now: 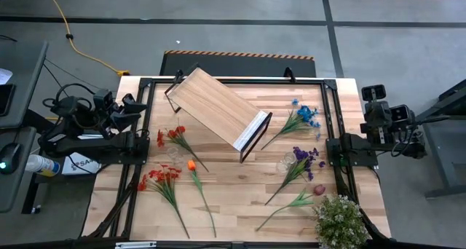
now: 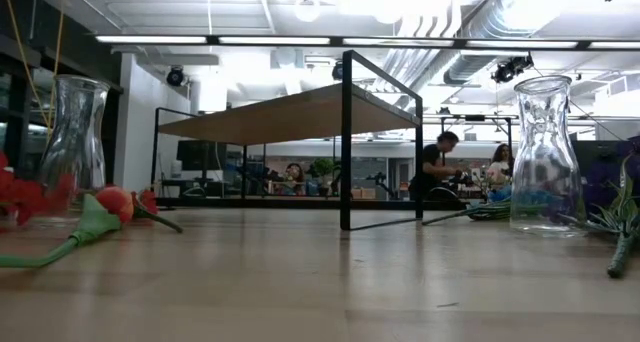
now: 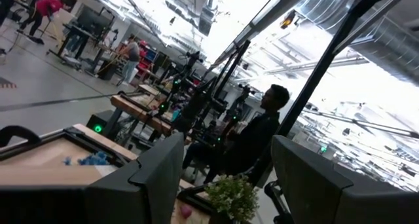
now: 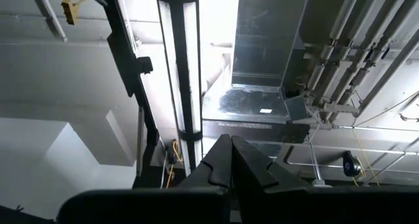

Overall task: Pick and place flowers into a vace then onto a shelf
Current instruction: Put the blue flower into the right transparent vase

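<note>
Both arms parked off the table edges. Left gripper (image 3: 226,178) jaws apart, empty. Right gripper (image 4: 230,160) pinched shut, empty, pointing at the ceiling. Flowers on table: red sprays (image 1: 173,138), orange tulip (image 1: 191,164) left; blue (image 1: 306,115), purple (image 1: 306,159), rose (image 1: 319,190) right. Shelf (image 1: 218,107) stands angled mid-table between the groups. Vases (image 2: 74,142) (image 2: 544,152) upright, empty. Bushy plant (image 1: 339,220) by the rose, near corner.

The high view looks straight down on the whole table (image 1: 240,183). The low view faces level across it, sharing the shelf (image 1: 218,107) with the high view. Both wrist views tilt upward.
</note>
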Available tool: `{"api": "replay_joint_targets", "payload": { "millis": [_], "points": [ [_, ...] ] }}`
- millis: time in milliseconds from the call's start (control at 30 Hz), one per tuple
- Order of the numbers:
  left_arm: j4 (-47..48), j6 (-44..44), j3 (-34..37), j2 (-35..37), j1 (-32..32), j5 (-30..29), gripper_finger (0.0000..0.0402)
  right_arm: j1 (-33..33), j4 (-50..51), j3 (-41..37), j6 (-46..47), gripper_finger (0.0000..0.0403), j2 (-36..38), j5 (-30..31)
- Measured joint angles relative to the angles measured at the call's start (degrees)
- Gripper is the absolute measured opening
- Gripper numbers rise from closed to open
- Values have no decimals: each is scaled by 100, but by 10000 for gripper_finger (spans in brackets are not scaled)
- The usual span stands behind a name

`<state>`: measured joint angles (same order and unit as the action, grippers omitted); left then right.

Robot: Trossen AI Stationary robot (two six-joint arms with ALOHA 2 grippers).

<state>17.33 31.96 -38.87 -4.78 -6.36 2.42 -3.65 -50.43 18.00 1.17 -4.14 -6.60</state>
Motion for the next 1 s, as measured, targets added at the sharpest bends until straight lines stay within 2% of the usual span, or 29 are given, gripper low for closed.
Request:
{"api": "replay_joint_targets", "payload": {
  "millis": [667, 767, 900, 1000],
  "points": [
    [235, 22, 0, 0, -1, -7, 264, -1, 4, 5, 140, 0, -2, -18],
    [238, 33, 0, 0, 0, -10, 264, 0, 146, 29, 140, 0, -81, 198],
    [285, 252, 0, 0, -1, -51, 264, -1, 1242, 592, -66, 0, -466, 644],
    [370, 385, 0, 0, 0, -66, 264, 0, 2470, 1464, -152, 0, -1000, 1073]
  ]
}}
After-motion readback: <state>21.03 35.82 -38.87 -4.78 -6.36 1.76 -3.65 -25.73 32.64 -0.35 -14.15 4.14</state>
